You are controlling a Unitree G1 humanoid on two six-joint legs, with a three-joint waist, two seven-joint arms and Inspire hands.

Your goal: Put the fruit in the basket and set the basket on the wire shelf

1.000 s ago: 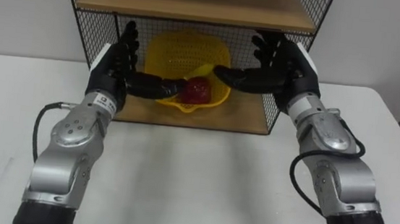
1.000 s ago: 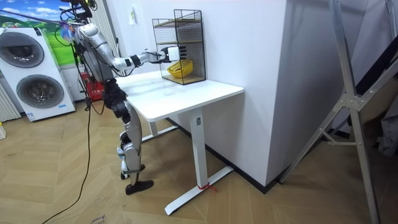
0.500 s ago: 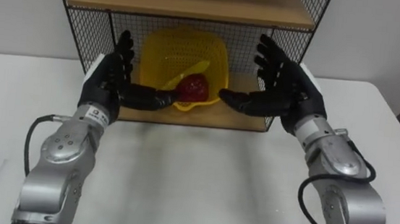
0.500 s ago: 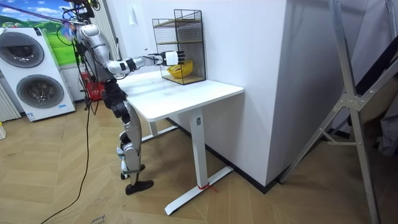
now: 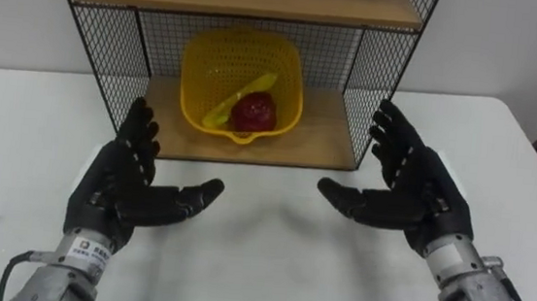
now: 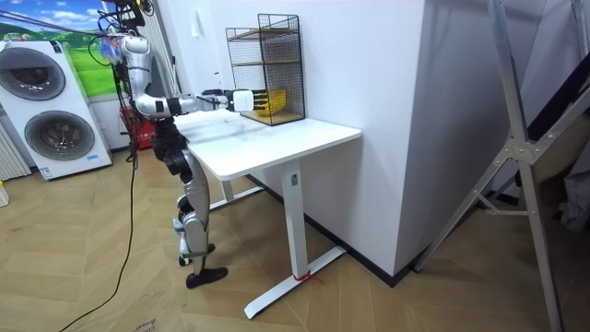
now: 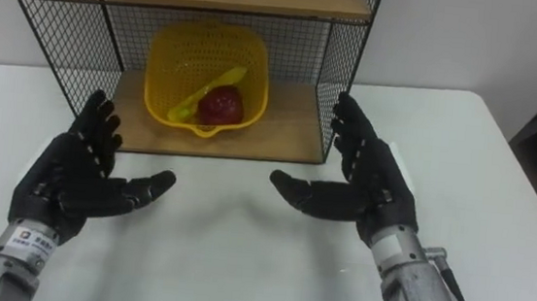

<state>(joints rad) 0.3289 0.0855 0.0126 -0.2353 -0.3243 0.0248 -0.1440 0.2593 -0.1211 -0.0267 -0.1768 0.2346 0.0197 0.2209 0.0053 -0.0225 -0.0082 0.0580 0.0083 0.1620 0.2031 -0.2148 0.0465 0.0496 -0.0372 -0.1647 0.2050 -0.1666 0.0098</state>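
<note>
Basket (image 5: pixel 243 56) w/ fruit (image 5: pixel 253 111) on wire shelf (image 5: pixel 318 140); left hand (image 5: pixel 118 196), right hand (image 5: pixel 416 193) splayed.

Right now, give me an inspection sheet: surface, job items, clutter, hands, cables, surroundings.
Surface: white table, robot standing at it.
Job's things: basket on the lower board of the shelf, holding a red fruit and a yellow fruit.
Clutter: nothing seen.
Hands: left hand and right hand open, fingers straight, palms facing each other above the table before the shelf, holding nothing.
Cables: nothing seen beyond the robot's own.
Surroundings: white wall behind the shelf; washing machines at the room view's left.
</note>
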